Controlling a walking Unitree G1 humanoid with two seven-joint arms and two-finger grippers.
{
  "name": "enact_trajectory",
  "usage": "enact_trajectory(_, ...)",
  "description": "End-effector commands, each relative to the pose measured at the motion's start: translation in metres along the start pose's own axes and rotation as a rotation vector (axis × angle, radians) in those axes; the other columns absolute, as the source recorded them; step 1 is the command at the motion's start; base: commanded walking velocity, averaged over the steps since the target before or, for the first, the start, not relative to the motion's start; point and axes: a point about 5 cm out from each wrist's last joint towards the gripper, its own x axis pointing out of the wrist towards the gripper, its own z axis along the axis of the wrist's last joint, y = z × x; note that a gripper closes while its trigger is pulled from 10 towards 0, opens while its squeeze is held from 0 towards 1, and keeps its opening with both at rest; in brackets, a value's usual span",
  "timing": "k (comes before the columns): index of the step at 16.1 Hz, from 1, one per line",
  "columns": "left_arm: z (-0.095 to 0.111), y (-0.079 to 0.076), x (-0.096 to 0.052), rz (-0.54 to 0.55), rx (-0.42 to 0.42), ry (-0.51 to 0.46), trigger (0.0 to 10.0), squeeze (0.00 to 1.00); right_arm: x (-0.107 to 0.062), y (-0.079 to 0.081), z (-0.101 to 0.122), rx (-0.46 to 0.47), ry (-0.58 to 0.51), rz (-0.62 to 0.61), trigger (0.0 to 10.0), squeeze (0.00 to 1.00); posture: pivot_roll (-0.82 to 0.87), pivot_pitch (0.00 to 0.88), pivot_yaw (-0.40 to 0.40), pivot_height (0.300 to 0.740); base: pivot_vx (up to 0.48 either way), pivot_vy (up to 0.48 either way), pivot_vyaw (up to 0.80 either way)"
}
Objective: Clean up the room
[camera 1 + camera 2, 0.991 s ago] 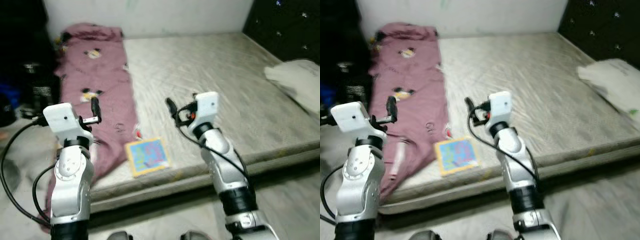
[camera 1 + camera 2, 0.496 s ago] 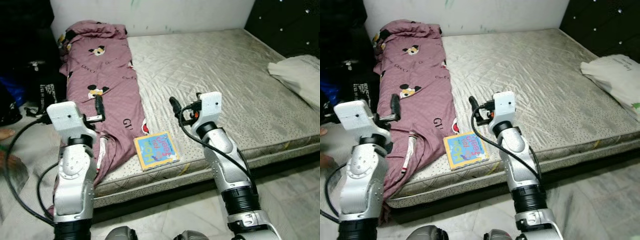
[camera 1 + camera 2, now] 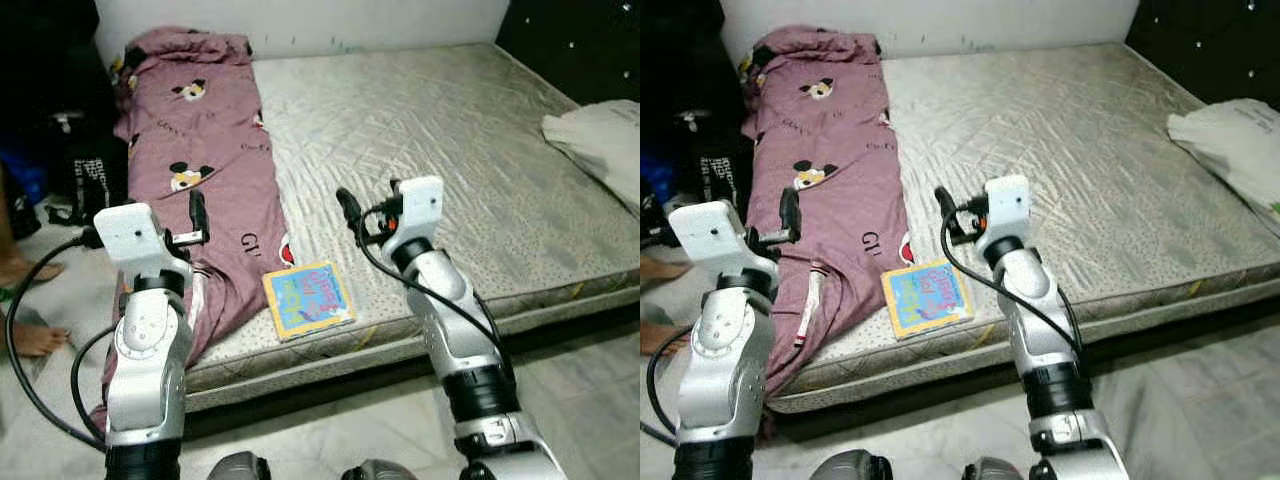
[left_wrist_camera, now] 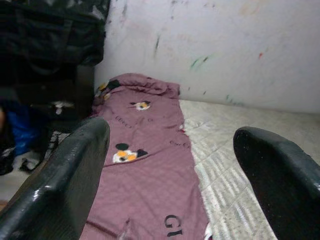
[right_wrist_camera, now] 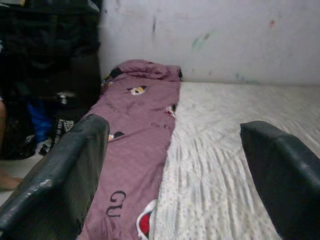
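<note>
A mauve blanket (image 3: 215,150) printed with cartoon mice lies lengthwise along the left side of the bare grey mattress (image 3: 450,130), and its near end hangs over the front edge. A colourful children's book (image 3: 308,298) lies flat near the mattress's front edge, beside the blanket. My left gripper (image 3: 197,210) is held up over the blanket's lower part, open and holding nothing. My right gripper (image 3: 345,205) hovers open above the mattress, just beyond the book. Both wrist views look along the spread fingers (image 4: 75,170) (image 5: 65,170) toward the blanket and the wall.
A white bundle of cloth (image 3: 600,140) lies at the mattress's right edge. Black bags (image 3: 80,170) stand on the floor to the left of the bed. A person's bare feet (image 3: 35,335) are on the floor at far left. Pale floor (image 3: 330,440) runs along the bed's front.
The camera has shifted and steadied, so the scene is sharper. A person's feet have come into view at far left. Both arms keep the same raised pose.
</note>
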Motion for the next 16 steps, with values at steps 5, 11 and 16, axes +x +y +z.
enact_trajectory(5, -0.002, -0.001, -0.002, -0.068, 0.02, 0.021, 10.0, 0.0, -0.008, -0.002, -0.01, 0.003, 0.026, -0.032, 10.0, 0.0, -0.04, 0.0, -0.006, 0.74, 0.112, 0.0, -0.29)
enact_trajectory(11, -0.006, -0.008, -0.003, -0.057, -0.011, 0.02, 10.0, 0.0, -0.013, -0.013, -0.008, -0.039, 0.04, -0.033, 10.0, 0.0, -0.07, 0.013, -0.046, 0.74, 0.334, 0.0, 0.0)
enact_trajectory(16, -0.011, -0.006, -0.008, -0.059, -0.004, 0.042, 10.0, 0.0, -0.016, -0.013, -0.011, -0.044, 0.044, -0.043, 10.0, 0.0, -0.07, 0.019, -0.044, 0.74, 0.319, 0.0, 0.0)
